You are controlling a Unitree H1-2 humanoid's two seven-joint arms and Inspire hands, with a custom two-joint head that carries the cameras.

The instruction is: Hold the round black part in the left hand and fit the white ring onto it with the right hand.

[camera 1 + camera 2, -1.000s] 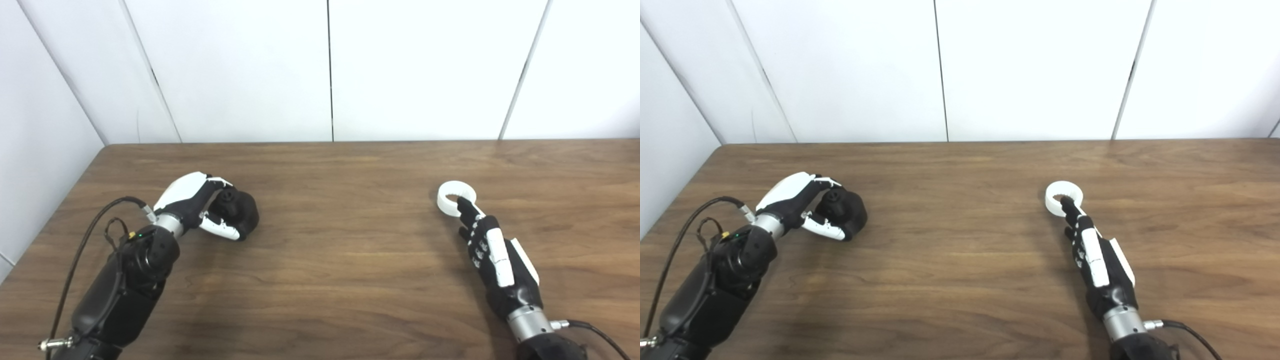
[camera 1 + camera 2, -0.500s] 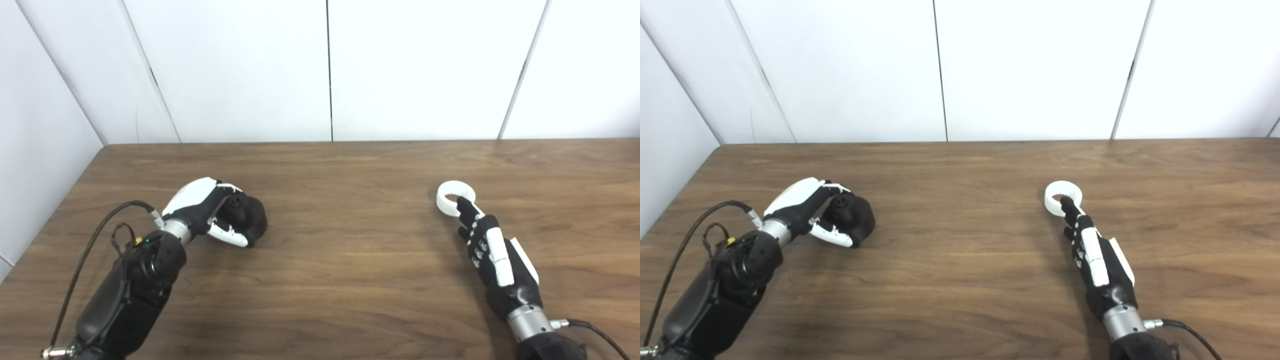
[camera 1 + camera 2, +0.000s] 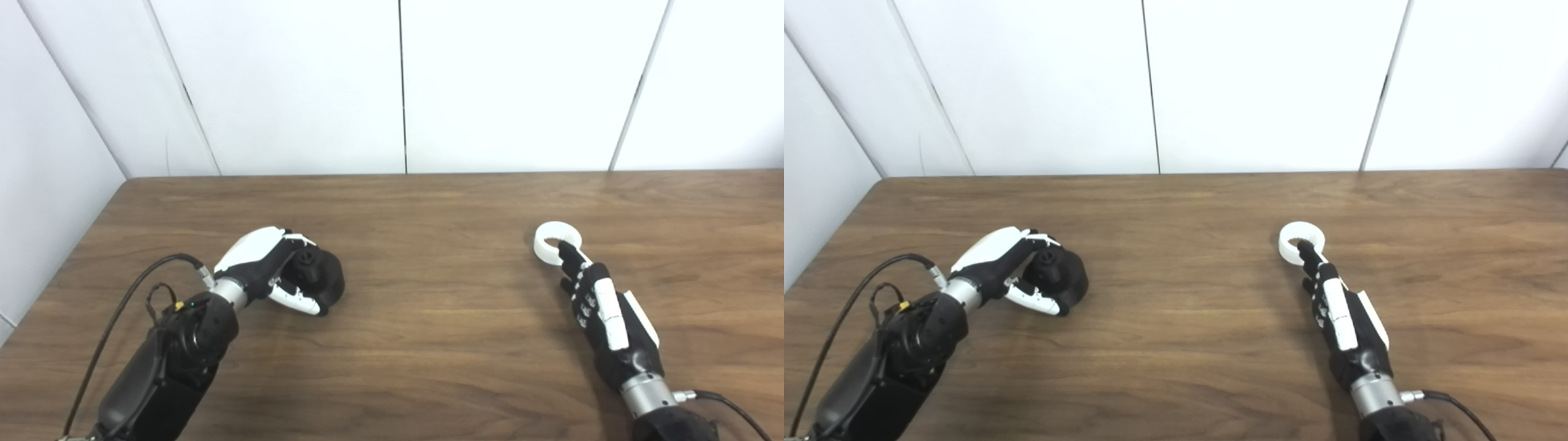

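The round black part [image 3: 318,278] rests on the wooden table [image 3: 429,306] at the left. My left hand [image 3: 269,269] is shut on it, fingers over the top and thumb along its near side. The white ring [image 3: 549,241] lies flat on the table at the right. My right hand [image 3: 603,312] lies stretched out in front of it, open, with one fingertip [image 3: 563,248] at the ring's near rim. The same scene shows in the right eye view, with the black part [image 3: 1062,282] and the ring [image 3: 1301,241].
White wall panels [image 3: 398,86] stand behind the table's far edge. The table's left edge [image 3: 73,257] runs close to my left arm. Cables trail from both wrists.
My left hand has slid the black part to the right and a little nearer. My right hand and the ring have stayed where they were.
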